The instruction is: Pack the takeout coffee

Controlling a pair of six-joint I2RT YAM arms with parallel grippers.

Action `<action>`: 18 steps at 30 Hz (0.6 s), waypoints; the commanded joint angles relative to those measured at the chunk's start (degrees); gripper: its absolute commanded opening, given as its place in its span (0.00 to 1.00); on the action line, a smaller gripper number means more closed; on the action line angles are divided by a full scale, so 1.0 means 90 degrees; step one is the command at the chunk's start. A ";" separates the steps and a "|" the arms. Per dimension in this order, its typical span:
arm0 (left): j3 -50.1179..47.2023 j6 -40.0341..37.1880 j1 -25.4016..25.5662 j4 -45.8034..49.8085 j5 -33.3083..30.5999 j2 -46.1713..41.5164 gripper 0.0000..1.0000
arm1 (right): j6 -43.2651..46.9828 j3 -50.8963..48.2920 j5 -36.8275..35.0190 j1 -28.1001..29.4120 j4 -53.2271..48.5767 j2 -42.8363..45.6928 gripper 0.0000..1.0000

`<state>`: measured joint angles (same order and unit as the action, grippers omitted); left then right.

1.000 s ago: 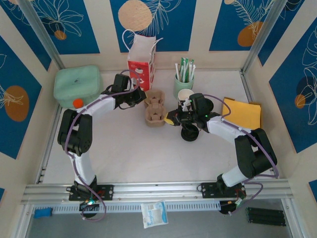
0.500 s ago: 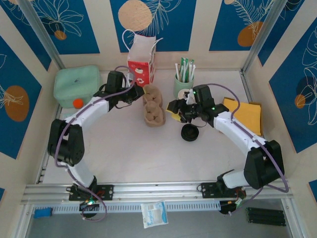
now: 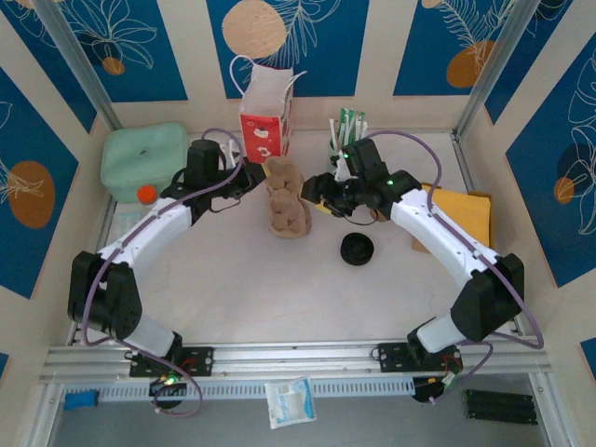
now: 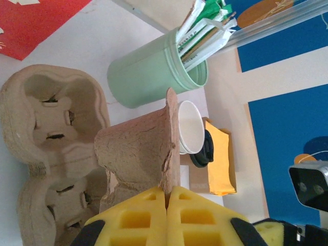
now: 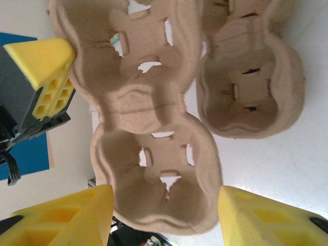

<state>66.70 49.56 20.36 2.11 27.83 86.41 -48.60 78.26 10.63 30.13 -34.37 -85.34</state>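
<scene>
At the back of the table (image 3: 233,279), the left gripper (image 4: 168,190) is clamped on the upturned rim of a pulp cup carrier (image 4: 136,154). Its two yellow fingers press together over the thin wall and hold the carrier tilted above a second carrier (image 4: 51,118) that lies on the tabletop. The right gripper (image 5: 164,200) stands with its jaws wide, one finger to each side of one end of the lifted carrier; whether they touch the pulp cannot be told. The takeout cup (image 4: 188,125), its white mouth uncovered, sits on the table just beside the mint-green cup of sticks (image 4: 154,72), apart from both carriers. A round black piece (image 3: 357,249), probably the cup's lid, lies on the bare tabletop nearer the arm bases, with yellow napkins (image 4: 218,164) beyond it.
</scene>
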 commanded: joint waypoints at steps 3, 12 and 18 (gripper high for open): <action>-0.0224 0.0186 0.0120 -0.0305 -0.0118 -0.0236 0.00 | 0.0424 0.0535 -0.0152 0.0292 -0.0407 -0.0430 0.56; -0.0221 0.0250 0.0229 -0.0388 -0.0146 -0.0212 0.00 | 0.0750 0.1117 -0.0488 0.0602 -0.0702 -0.0949 0.55; -0.0185 0.0284 0.0267 -0.0425 -0.0148 -0.0177 0.00 | 0.0800 0.1270 -0.0507 0.0695 -0.0698 -0.1179 0.53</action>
<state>64.84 51.22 22.24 -0.08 26.92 85.65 -42.78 87.57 6.74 35.86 -39.16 -94.76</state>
